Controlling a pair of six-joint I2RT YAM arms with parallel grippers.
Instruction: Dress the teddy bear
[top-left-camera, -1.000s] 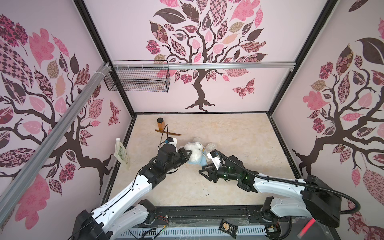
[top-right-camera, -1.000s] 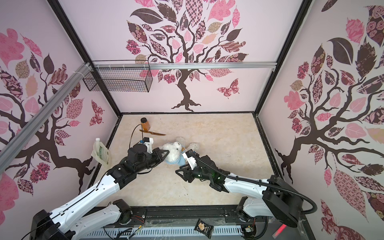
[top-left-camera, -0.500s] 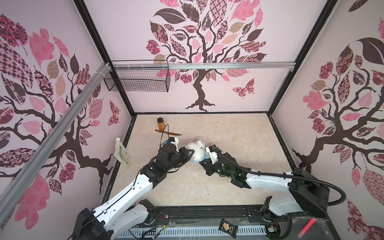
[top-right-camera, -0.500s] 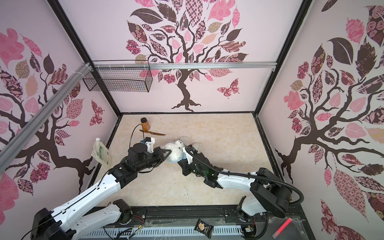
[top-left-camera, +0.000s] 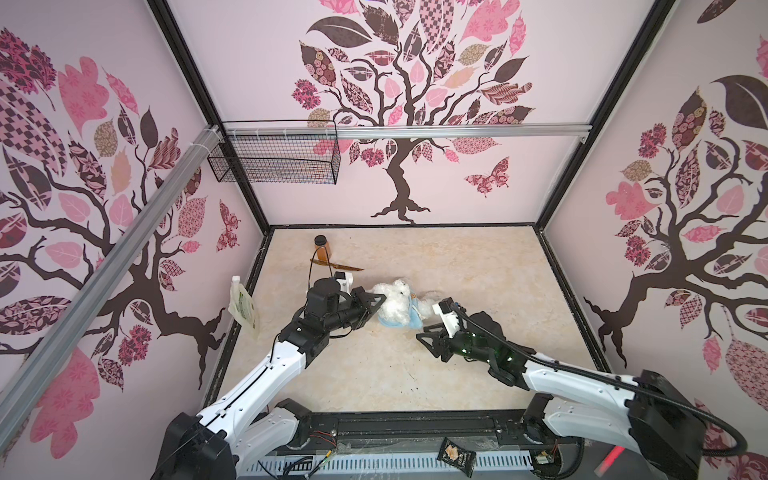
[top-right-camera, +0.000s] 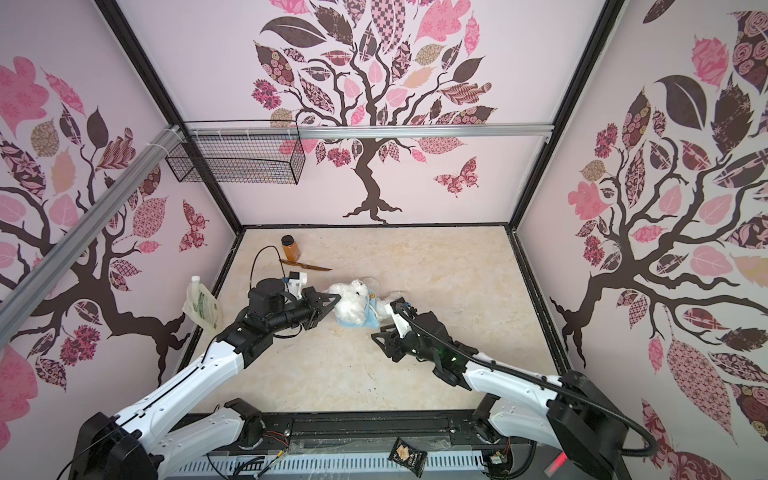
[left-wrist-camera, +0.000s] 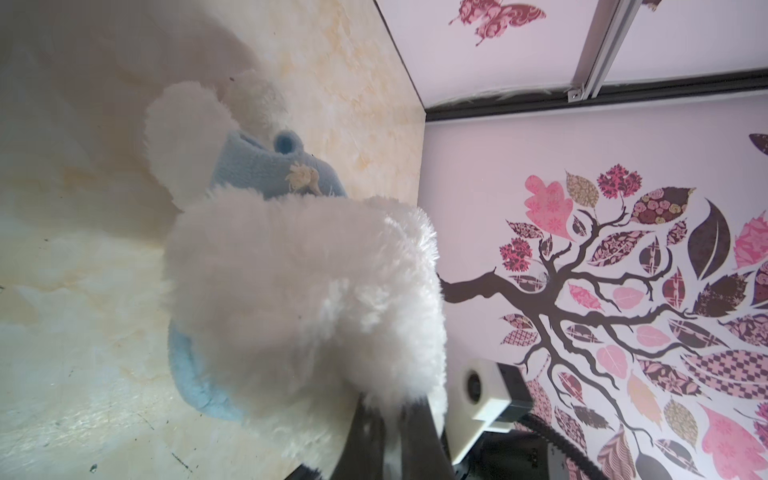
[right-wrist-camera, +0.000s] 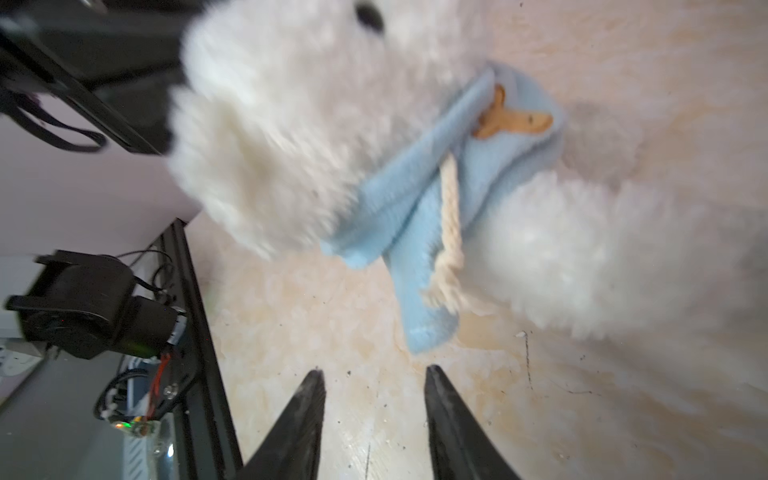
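Your left hand (top-left-camera: 380, 298) pinches the teddy bear (top-left-camera: 395, 302).
Your right hand (right-wrist-camera: 374, 374) hangs open near the blue shirt (right-wrist-camera: 419, 232), empty.

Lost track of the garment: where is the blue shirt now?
Mid-table in both top views: the light blue shirt lies bunched around the teddy bear's neck, between the left gripper holding the bear and the open right gripper.

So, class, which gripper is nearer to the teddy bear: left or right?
Left. The left gripper is shut on the teddy bear, touching its fur. The right gripper is open and apart from the bear, stopping short of the blue shirt.
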